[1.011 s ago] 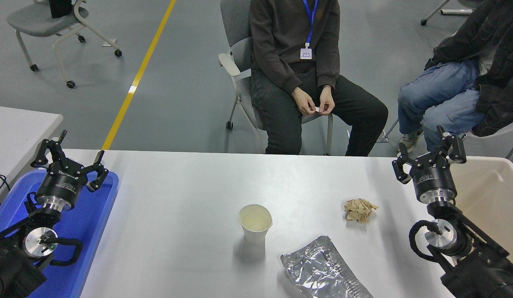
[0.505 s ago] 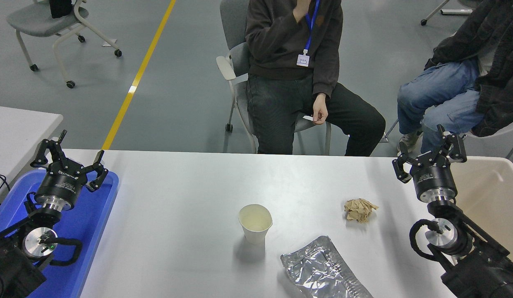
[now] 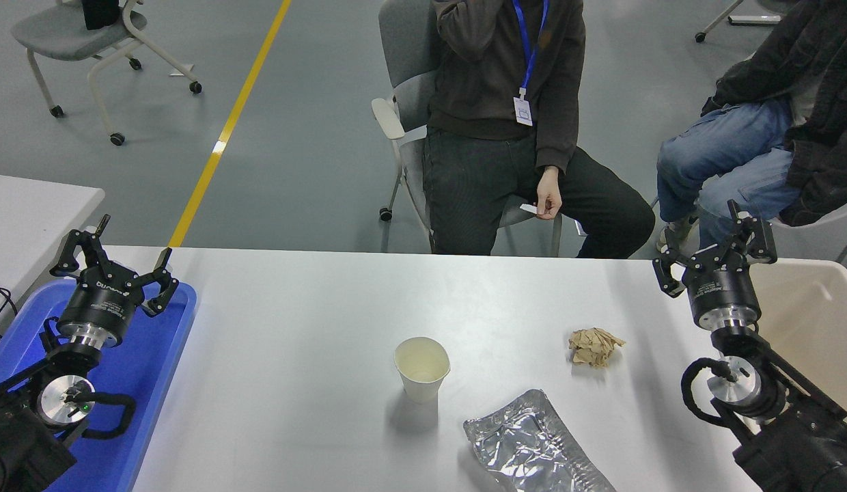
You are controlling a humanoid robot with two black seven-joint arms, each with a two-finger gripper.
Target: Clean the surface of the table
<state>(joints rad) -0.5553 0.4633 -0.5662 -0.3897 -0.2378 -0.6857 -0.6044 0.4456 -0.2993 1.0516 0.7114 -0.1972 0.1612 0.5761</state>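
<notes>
In the head view the worktop (image 3: pixel 314 328) spreads across the middle of the picture and carries a paper cup (image 3: pixel 422 367), a crumpled brown paper (image 3: pixel 593 346) and a silver foil bag (image 3: pixel 533 447), so by my judgement nothing is cleared yet. The right tool (image 3: pixel 716 251) hovers near the worktop's right edge beside a beige bin (image 3: pixel 816 321), fingers spread apart and holding nothing. The left tool (image 3: pixel 113 263) is parked over a blue tray (image 3: pixel 150 383), fingers likewise apart.
</notes>
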